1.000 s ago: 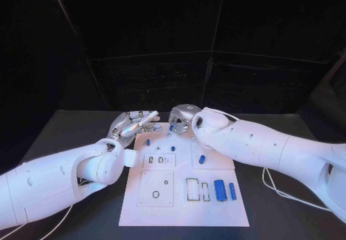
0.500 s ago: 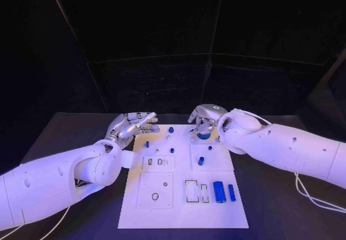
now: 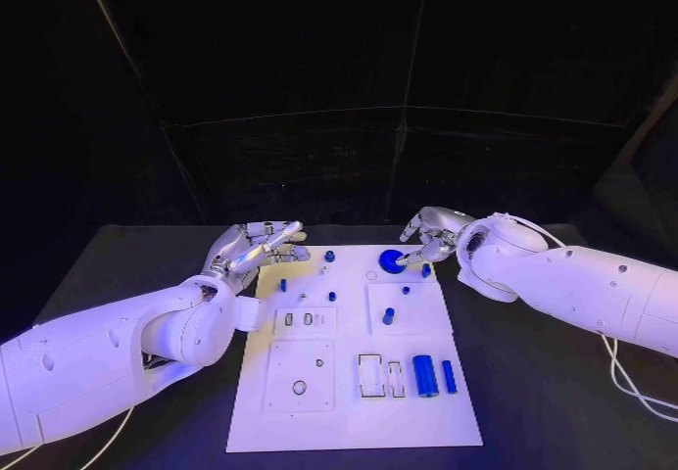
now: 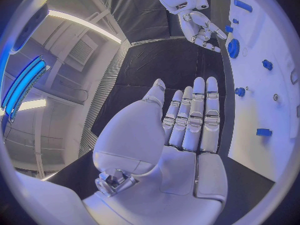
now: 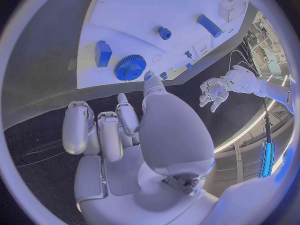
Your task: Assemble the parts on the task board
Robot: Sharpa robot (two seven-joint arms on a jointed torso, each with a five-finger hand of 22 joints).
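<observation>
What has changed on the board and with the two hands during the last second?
The right hand moved from the board's far middle toward its far right corner. Its fingers are now apart and empty, and a blue gear lies uncovered on the task board beside it. The left hand stayed at the far left corner; the other parts did not move.

The small parts [image 3: 332, 295] on the task board [image 3: 354, 411] include blue pegs.
</observation>
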